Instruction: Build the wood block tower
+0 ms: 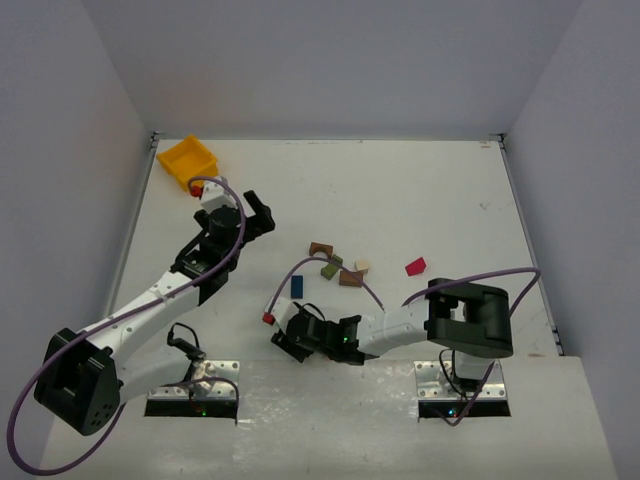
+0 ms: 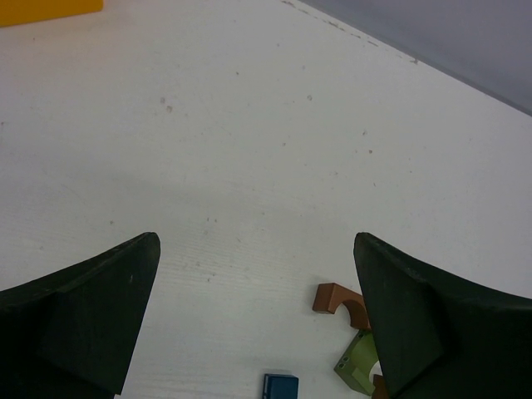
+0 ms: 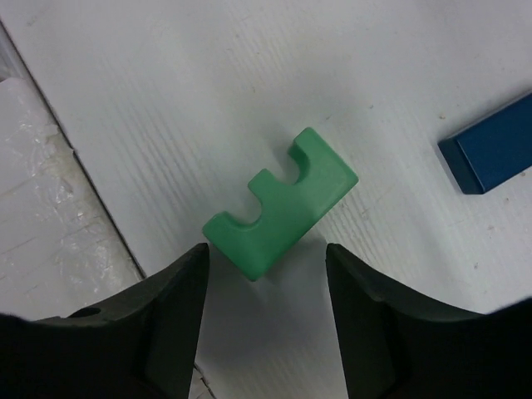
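Observation:
The blocks lie loose on the white table, and no stack shows. A brown arch (image 1: 320,249), an olive block (image 1: 330,268), a brown block (image 1: 350,278), a pale block (image 1: 362,266), a magenta block (image 1: 416,266) and a blue block (image 1: 297,286) sit mid-table. My right gripper (image 1: 287,342) is open low over the table. A green notched block (image 3: 283,204) lies just ahead of its open jaws (image 3: 266,258), untouched, with the blue block (image 3: 490,154) beyond. My left gripper (image 1: 262,215) is open and empty (image 2: 256,249). It sees the brown arch (image 2: 337,301), olive block (image 2: 359,370) and blue block (image 2: 280,387).
A yellow-orange bin (image 1: 188,160) stands at the far left corner and shows at the top left of the left wrist view (image 2: 50,8). Grey walls close off the table on three sides. The table's near edge (image 3: 50,166) lies just left of the green block.

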### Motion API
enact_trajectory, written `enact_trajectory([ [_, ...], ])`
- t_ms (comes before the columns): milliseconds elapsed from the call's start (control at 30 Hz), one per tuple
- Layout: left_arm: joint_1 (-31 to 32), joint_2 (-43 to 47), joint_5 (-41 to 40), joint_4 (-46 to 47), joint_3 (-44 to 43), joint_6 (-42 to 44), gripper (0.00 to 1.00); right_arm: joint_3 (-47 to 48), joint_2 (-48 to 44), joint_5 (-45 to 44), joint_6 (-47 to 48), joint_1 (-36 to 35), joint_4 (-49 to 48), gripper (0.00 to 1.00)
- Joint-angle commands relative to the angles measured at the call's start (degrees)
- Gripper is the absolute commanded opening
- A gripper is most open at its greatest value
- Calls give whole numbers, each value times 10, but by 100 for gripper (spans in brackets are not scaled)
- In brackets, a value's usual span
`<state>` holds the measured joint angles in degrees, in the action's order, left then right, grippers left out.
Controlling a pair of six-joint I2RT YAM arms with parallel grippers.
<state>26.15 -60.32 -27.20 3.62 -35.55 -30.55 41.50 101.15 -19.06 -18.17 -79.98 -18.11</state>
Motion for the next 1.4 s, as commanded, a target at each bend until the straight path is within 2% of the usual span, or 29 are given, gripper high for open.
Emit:
enact_trajectory([
  [0, -5, -3, 10, 20, -4, -4, 100, 7, -2, -38, -10, 7, -38, 48],
  [100, -5, -4, 17, 23, -3, -1, 100, -7, -10, -11, -15, 22, -52, 41],
  [167, -5, -5, 22, 24, -4, 0, 100, -13, -13, 5, -29, 38, -54, 41],
  [233, -5, -7, 25, 25, -4, 2, 100, -18, -15, 24, -41, 58, -56, 44],
  [367, -5, -10, 25, 26, -6, 3, 100, -34, -28, 76, -31, 75, -80, 61],
  [500, -5, -15, 13, 27, -6, 3, 100, -36, -29, 78, -25, 77, -73, 67],
  [567, -5, -20, 6, 24, -8, 1, 100, -36, -26, 114, -11, 77, -77, 72],
  [733, -5, -29, 7, 22, -13, 1, 100, 2, 13, 134, 6, 77, -53, 74],
  [867, -5, -27, 8, 19, -13, 2, 100, 26, 35, 81, -9, 77, -39, 73],
  [1000, -5, -27, 14, 26, -12, 7, 100, 35, 41, 14, -33, 78, -25, 57],
  [1033, -5, -27, 15, 28, -12, 9, 100, 34, 38, 10, -36, 79, -23, 48],
  [1100, -4, -30, 20, 29, -13, 12, 100, 27, 25, 13, -36, 82, -22, 36],
  [1200, -5, -33, 26, 30, -16, 15, 100, 14, 2, 17, -26, 89, -23, 27],
  [1267, -4, -32, 38, 31, -18, 19, 100, -2, -26, 21, 17, 94, -31, 22],
  [1367, -4, -30, 109, 52, -21, 45, 100, -40, -87, 29, 100, 117, -71, 20],
])
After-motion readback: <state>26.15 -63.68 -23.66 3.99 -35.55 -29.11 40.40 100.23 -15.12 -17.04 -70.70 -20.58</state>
